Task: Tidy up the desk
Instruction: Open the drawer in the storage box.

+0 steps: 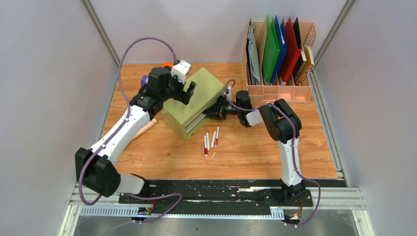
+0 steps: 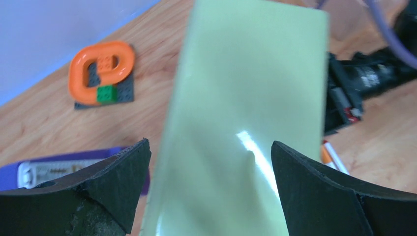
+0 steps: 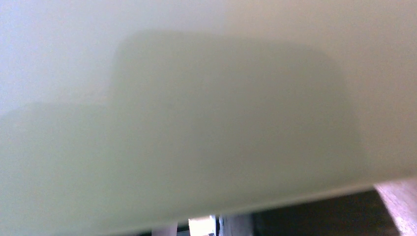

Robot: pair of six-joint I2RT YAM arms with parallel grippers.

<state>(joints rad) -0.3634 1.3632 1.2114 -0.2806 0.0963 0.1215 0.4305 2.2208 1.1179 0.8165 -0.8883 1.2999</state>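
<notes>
The desk (image 1: 255,152) is orange-brown wood with a metal rail along its near edge. An olive-green drawer chest (image 1: 194,101) stands askew in the middle. My left gripper (image 1: 187,91) is open just above the chest's top; in the left wrist view its fingers (image 2: 113,182) stand wide apart over the green top (image 2: 246,88). My right gripper (image 1: 212,109) is pressed against the chest's right side. The right wrist view shows almost only the green surface (image 3: 196,98), and its fingers are hidden.
Several red and white markers (image 1: 210,139) lie in front of the chest. A peach file rack (image 1: 278,54) with coloured folders stands at the back right. An orange ring on toy bricks (image 2: 102,69) and a purple item (image 2: 64,167) lie left of the chest.
</notes>
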